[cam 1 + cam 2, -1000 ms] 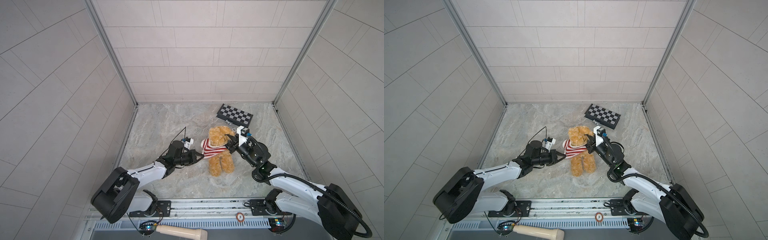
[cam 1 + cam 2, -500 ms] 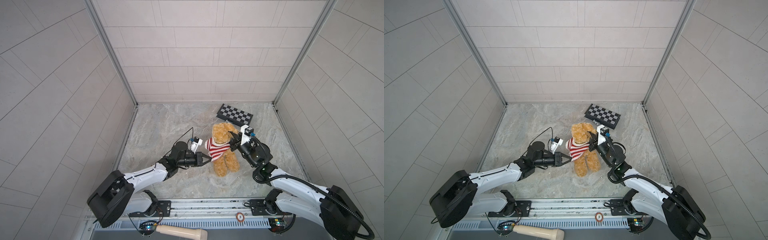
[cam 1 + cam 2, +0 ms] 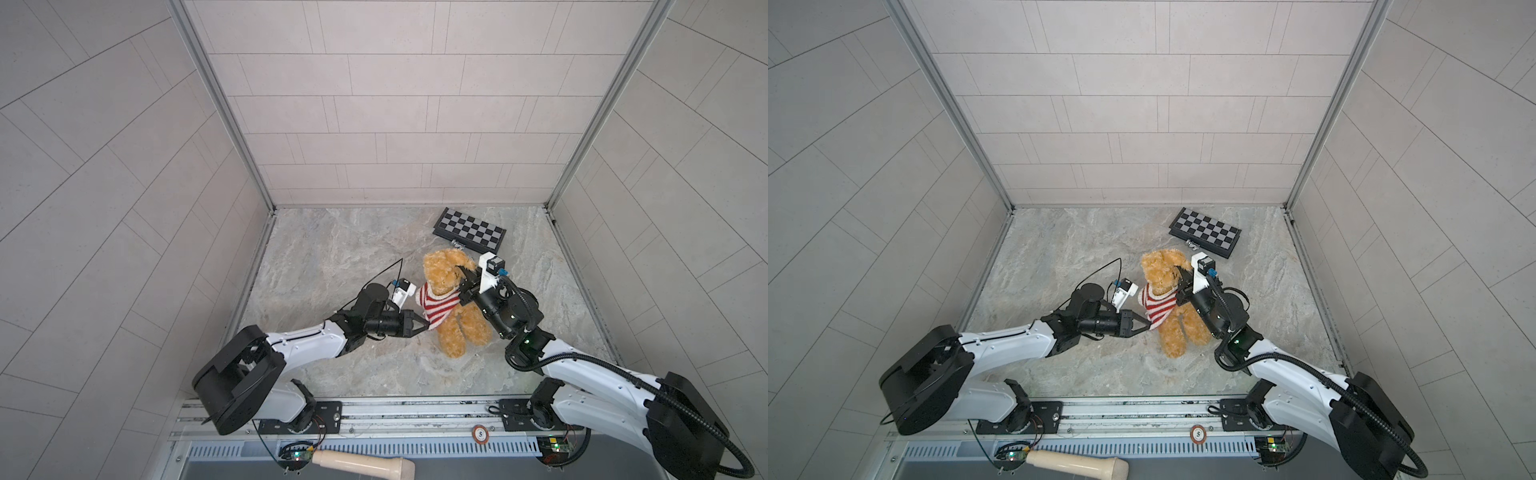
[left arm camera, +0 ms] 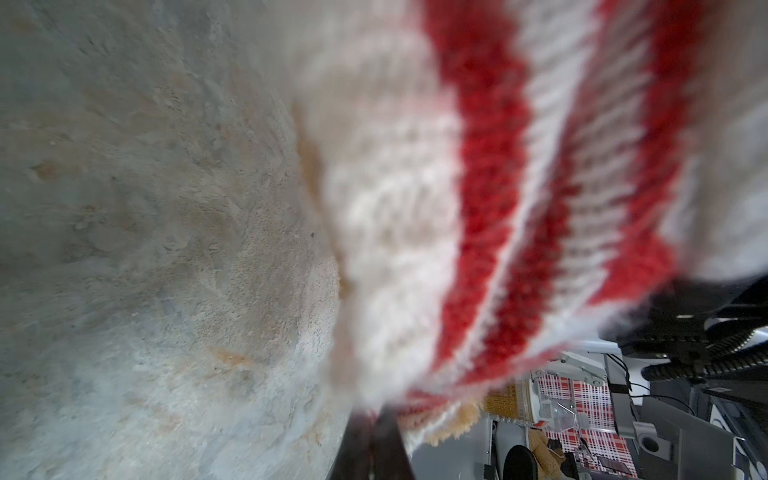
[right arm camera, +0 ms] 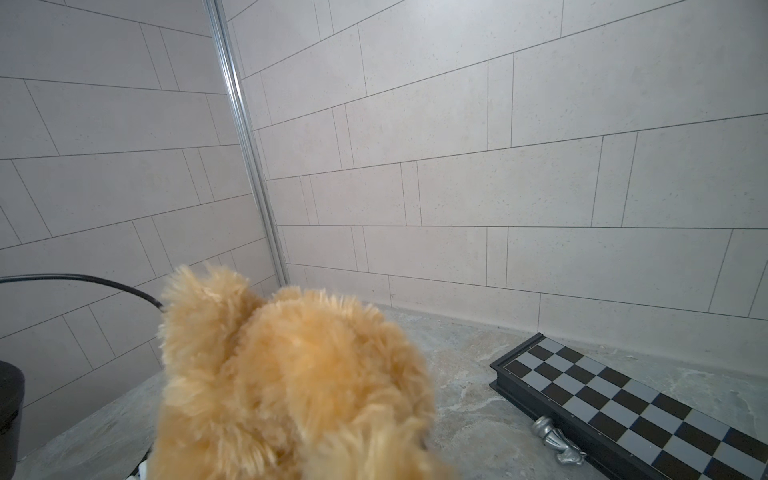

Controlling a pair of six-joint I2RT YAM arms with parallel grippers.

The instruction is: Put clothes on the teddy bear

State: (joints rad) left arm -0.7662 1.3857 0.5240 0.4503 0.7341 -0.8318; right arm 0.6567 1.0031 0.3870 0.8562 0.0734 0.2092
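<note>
1. The fluffy golden-tan plush teddy bear (image 3: 441, 269) is near the middle of the grey marbled tabletop (image 3: 332, 249), between the two arms. Its head points to the back wall and its legs to the front rail.
2. A small red-and-white striped knit sweater (image 3: 438, 306) is around the bear's torso. The head is out of the top and both tan legs are bare below the hem.
3. The left gripper (image 3: 422, 328) comes in low from the left. Its dark fingers are clenched together on the lower edge of the sweater. In the left wrist view the striped knit (image 4: 490, 187) fills most of the picture, blurred from being so close, with the marble beside it.
4. The right gripper (image 3: 464, 286) is against the bear's other side, at shoulder height and touching the fur and the sweater's edge. I can't tell whether its jaws are pinching anything or just pressed in.
5. From the right wrist view I see the back of the bear's furry head (image 5: 291, 386), with its ears up.
6. A folded black-and-grey chessboard (image 3: 469, 230) lies behind the bear near the back wall, apart from it. A small silver chess piece (image 5: 557, 446) lies on its side just beside the board's edge.
7. A pale wooden handle (image 3: 361, 463) lies below the front rail, off the tabletop.
</note>
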